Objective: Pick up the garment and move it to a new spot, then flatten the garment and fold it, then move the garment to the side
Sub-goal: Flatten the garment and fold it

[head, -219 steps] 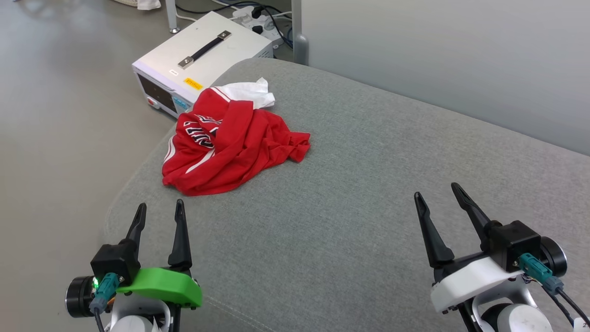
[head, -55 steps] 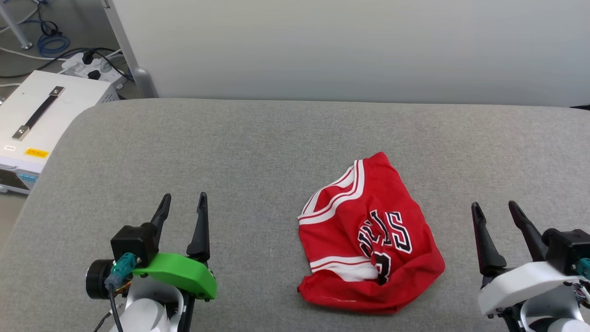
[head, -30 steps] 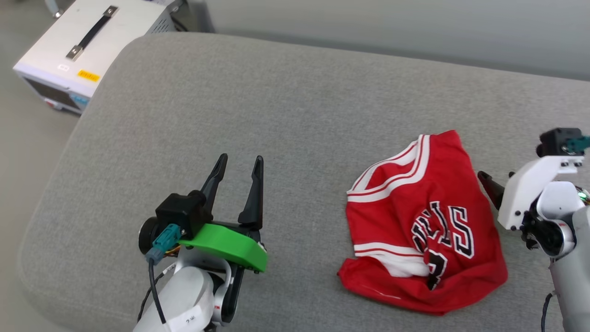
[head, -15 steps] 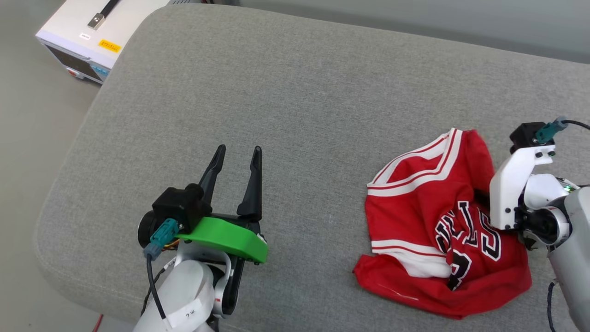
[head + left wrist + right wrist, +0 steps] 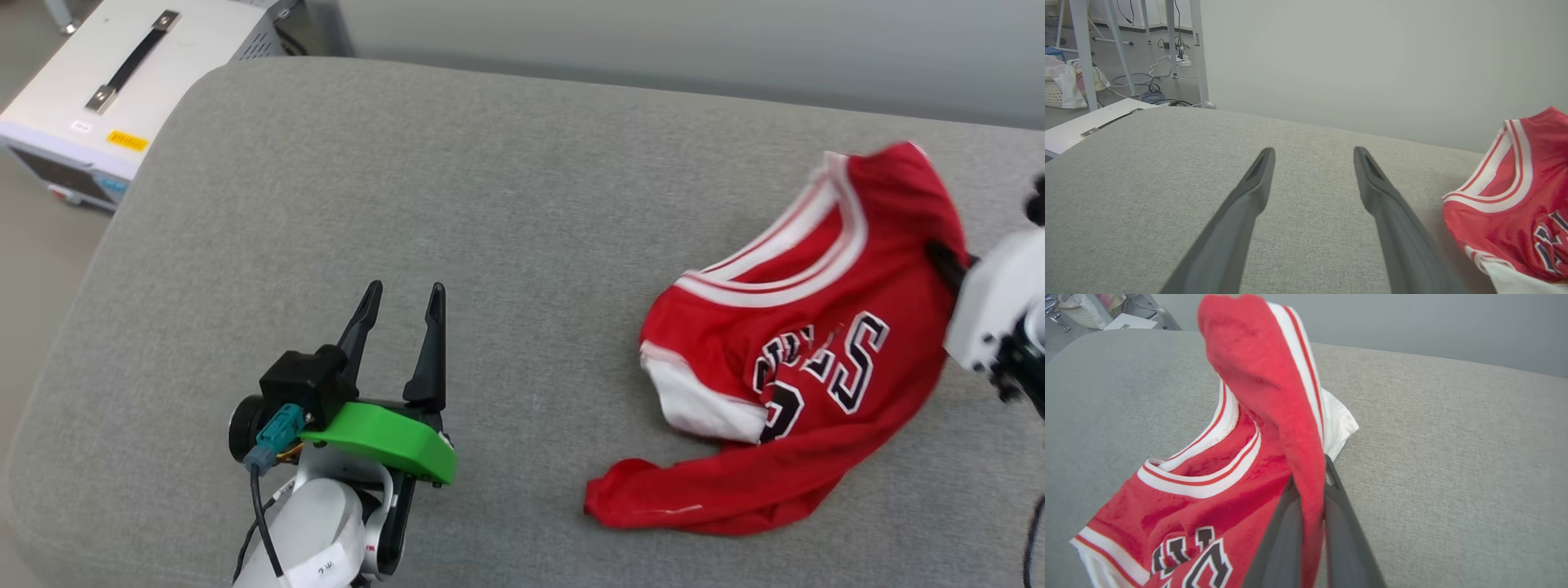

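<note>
The jersey (image 5: 824,343) lies crumpled at the right of the cushion (image 5: 490,188), one shoulder fold held up by the clenched right tool (image 5: 1310,473) while the left tool (image 5: 400,287) hangs spread and empty, apparently starting the flattening, which next needs a second grip.

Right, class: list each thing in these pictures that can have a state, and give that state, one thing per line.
jersey: crumpled, one edge pinched and raised, the rest lying on the cushion
right gripper: shut on the jersey
left gripper: open, empty, apart from the jersey
white box: on the floor beside the cushion, handle lying flat
</note>
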